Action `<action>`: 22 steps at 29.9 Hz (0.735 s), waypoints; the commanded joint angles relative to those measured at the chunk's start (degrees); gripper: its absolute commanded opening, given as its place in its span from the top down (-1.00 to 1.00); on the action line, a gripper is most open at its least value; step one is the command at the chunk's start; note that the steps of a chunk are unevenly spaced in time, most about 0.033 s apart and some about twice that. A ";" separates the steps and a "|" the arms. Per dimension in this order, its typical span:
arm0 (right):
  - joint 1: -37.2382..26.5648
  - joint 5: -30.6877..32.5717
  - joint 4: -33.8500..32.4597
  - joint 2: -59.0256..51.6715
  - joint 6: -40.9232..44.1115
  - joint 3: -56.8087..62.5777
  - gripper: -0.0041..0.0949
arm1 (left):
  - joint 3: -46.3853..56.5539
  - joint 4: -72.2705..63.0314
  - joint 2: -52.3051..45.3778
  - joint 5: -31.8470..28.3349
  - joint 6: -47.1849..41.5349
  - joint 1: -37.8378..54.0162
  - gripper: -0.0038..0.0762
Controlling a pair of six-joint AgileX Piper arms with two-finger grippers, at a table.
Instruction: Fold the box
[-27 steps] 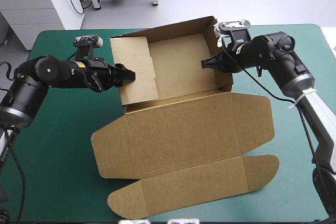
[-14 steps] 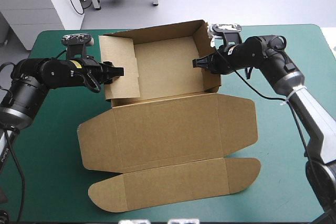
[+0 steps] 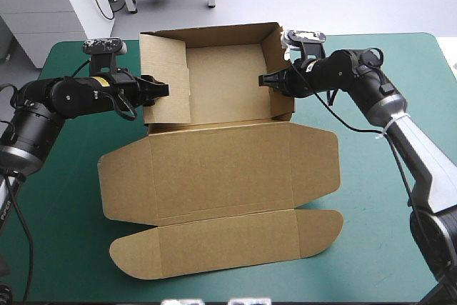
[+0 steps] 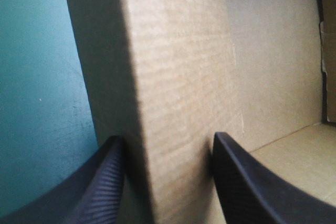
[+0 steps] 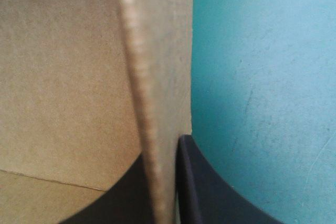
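The brown box stands as an open tray at the far middle of the table, walls raised. Its lid lies flat toward the front, with a long rounded flap at its front edge. My left gripper is shut on the box's left wall. In the left wrist view that thick folded wall fills the gap between the left gripper's black fingers. My right gripper is shut on the box's right wall. The right wrist view shows the wall's edge pinched in the right gripper.
The teal-green cover shows to the right of the lid and along the left side. The lid's front flap reaches close to the table's front edge. The tray's back wall stands near the far edge.
The box has slid left and turned squarer to the table. Both grippers moved with it, still holding the left and right walls.
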 commanded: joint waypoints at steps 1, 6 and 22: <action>0.29 -4.34 9.62 -3.46 -0.83 -2.44 0.95 | -1.16 -2.84 -1.15 -0.91 0.89 -0.09 -0.07; 0.29 -4.22 11.28 -3.46 -2.25 -2.44 0.95 | -1.16 3.26 -0.57 3.59 1.23 -0.09 -0.44; 0.29 -4.01 10.99 -3.28 -3.29 -2.44 0.95 | -1.16 20.37 -0.69 4.42 -15.59 -0.19 0.24</action>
